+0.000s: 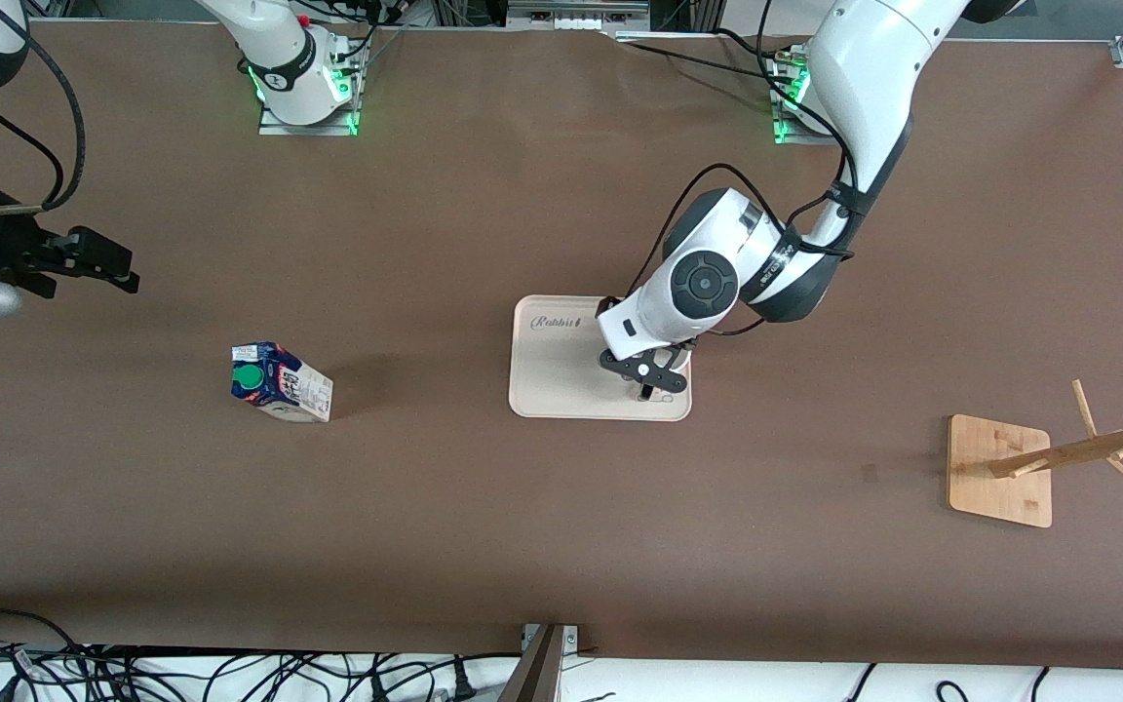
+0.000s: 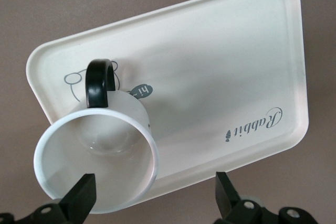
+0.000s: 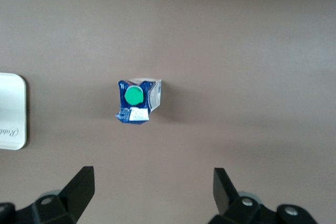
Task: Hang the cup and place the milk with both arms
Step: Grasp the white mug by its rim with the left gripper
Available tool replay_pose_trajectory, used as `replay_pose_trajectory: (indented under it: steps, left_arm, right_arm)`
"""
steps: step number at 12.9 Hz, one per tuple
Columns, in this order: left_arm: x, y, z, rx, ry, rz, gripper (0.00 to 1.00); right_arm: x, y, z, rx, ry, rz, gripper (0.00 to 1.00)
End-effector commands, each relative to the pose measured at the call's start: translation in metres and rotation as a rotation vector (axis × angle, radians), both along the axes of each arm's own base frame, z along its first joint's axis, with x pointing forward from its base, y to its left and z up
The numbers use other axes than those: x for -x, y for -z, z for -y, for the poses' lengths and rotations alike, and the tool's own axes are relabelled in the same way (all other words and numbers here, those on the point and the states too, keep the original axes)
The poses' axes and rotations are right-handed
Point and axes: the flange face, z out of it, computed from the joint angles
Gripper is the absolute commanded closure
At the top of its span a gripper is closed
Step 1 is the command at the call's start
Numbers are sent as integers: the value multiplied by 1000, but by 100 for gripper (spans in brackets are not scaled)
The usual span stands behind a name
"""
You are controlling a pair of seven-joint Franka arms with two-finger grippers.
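Observation:
The white cup [image 2: 97,150] with a black loop handle [image 2: 100,82] stands upright on the cream tray [image 2: 220,77]. My left gripper [image 2: 153,198] is open just above it, one finger over its mouth and the other outside its rim. In the front view the left gripper [image 1: 654,375] hides most of the cup, at the corner of the tray [image 1: 561,375] toward the left arm's end. The blue and white milk carton [image 1: 281,382] with a green cap stands on the table toward the right arm's end. My right gripper [image 1: 118,268] is open, up in the air. The right wrist view shows the milk [image 3: 137,100] below the right gripper [image 3: 152,192].
A wooden cup rack [image 1: 1000,470] with slanted pegs stands toward the left arm's end of the table, nearer the front camera than the tray. A corner of the tray [image 3: 10,111] shows in the right wrist view. Cables lie along the table's front edge.

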Motion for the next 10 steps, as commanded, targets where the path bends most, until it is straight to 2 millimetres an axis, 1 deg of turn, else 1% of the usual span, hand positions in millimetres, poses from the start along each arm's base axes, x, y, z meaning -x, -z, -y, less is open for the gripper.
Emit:
replay_pose_trajectory:
  steps: [1,3,8,9,10]
  left_arm:
    - [8,10,4,1,4,7,0]
    - [9,21,4,7,1,16,0]
    - [12,36,15,28,7,39,0]
    - [14,38,17,20,21,43,31]
    - [15,41,17,13,27,42,52]
  right_arm:
    - [-2,-4,2,15,2,27,0]
    - [-4,-5,0,14,-3,43,0]
    - [-13,-4,-1,14,-1,97,0]
    - [-14,-4,-1,14,-1,98,0]
    - [-14,-3,-1,14,-1,100,0]
